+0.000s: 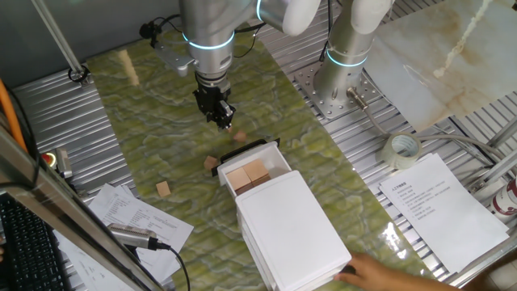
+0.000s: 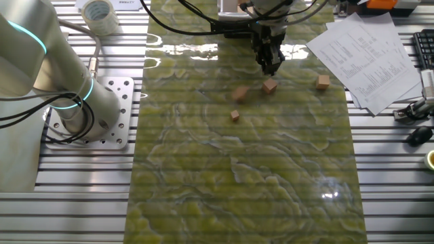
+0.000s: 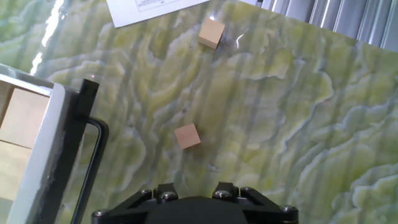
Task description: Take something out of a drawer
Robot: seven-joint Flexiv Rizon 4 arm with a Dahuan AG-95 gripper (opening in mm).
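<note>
The white drawer stands pulled open at the top of the white cabinet, its black bar handle facing the mat. Several light-brown wooden cubes lie inside it. In the hand view the drawer and its handle are at the left. My gripper hovers above the mat just in front of the handle. Its fingers taper together and hold nothing. It also shows in the other fixed view. The hand view shows its two black fingertips at the bottom.
Several loose cubes lie on the green mat; two show in the hand view. A person's hand rests by the cabinet. Papers lie at the mat's edge, a tape roll beyond.
</note>
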